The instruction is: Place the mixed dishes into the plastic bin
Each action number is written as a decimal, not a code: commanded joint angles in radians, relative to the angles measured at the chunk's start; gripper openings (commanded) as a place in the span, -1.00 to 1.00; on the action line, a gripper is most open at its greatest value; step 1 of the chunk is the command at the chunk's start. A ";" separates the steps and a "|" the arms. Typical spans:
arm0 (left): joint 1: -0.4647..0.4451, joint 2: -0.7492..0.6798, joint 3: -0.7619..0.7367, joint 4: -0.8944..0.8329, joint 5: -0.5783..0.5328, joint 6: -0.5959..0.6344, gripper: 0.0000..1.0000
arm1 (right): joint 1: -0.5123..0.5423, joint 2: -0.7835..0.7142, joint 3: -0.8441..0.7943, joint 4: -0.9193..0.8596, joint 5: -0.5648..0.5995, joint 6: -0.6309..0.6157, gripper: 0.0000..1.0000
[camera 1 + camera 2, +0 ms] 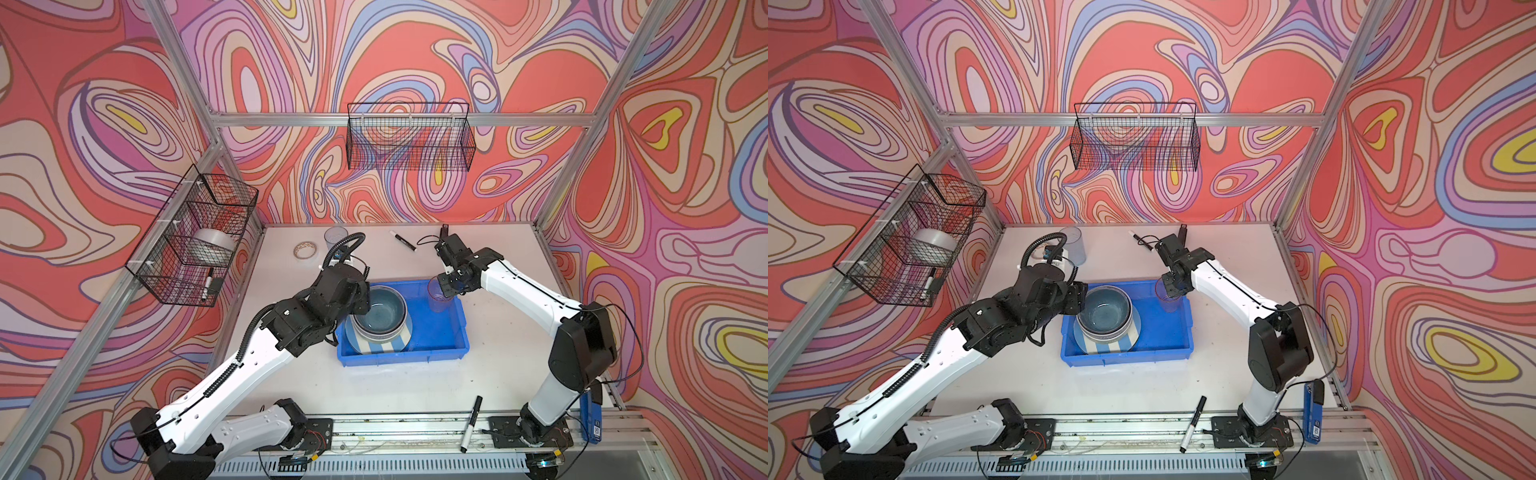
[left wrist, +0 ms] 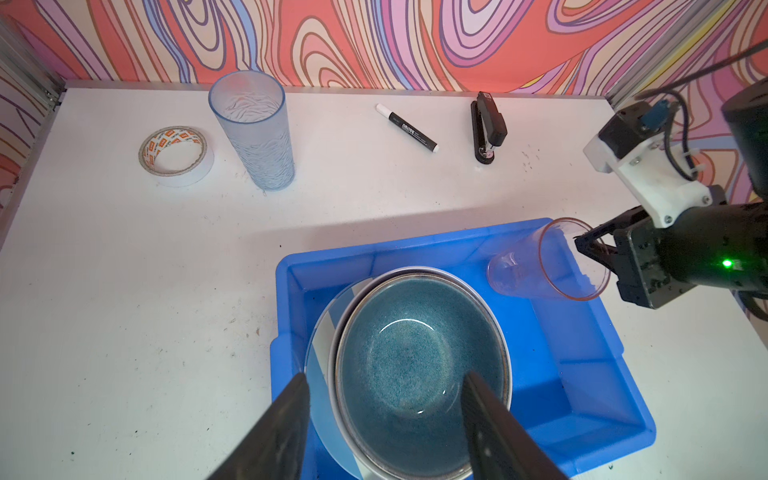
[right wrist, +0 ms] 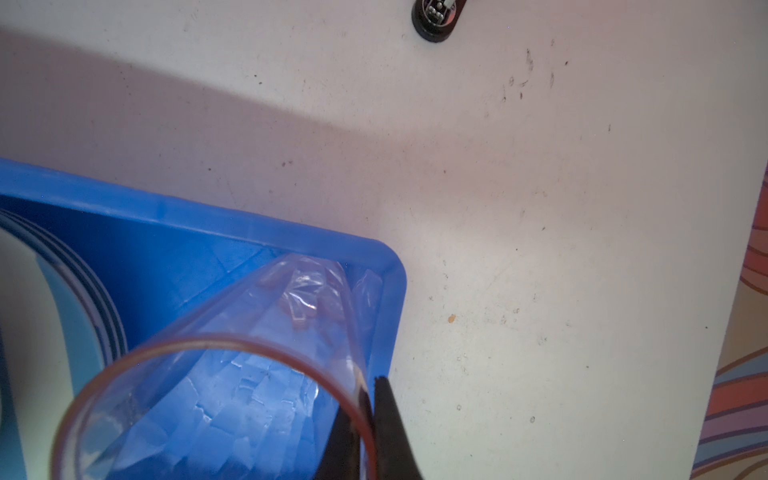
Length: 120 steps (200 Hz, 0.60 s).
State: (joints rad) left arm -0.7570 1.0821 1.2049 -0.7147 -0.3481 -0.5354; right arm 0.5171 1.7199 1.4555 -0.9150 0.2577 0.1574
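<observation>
The plastic bin (image 1: 415,357), a bright blue open tub with a rolled rim, sits mid-worktop. Its 9 o'clock half holds a stack. A speckled dark blue bowl (image 1: 380,313) with a glossy inside is nested in a pale bowl (image 1: 376,337), and both stand on a blue-and-white striped plate (image 1: 386,348). The left gripper (image 2: 386,376) hangs over the stack with its jaws apart, one finger over the dark bowl, the other outside above the plate. At the bin's 1 o'clock corner the right gripper (image 3: 372,384) is pinched tight on the rim of a clear pink tumbler (image 2: 536,270), tilted with its base down inside the bin. I cannot tell whether that base touches the floor. A ribbed bluish tumbler (image 2: 253,129) stands upright on the worktop at 11 o'clock from the bin.
</observation>
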 commanded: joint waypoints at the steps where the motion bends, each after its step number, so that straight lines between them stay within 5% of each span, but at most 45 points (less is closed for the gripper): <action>1: 0.012 -0.016 -0.013 -0.029 -0.011 -0.017 0.23 | -0.017 0.021 0.019 0.029 0.044 -0.004 -1.00; 50: 0.016 -0.017 -0.024 -0.026 -0.009 -0.021 0.23 | -0.027 0.033 0.014 0.042 0.041 0.005 -1.00; 120: 0.036 0.013 -0.032 -0.014 -0.001 -0.015 0.23 | -0.035 0.029 0.030 0.041 0.041 0.007 -0.73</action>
State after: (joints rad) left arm -0.7353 1.0824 1.1847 -0.7155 -0.3470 -0.5365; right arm 0.5022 1.7317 1.4605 -0.9035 0.2504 0.1581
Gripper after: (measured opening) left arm 0.613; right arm 0.119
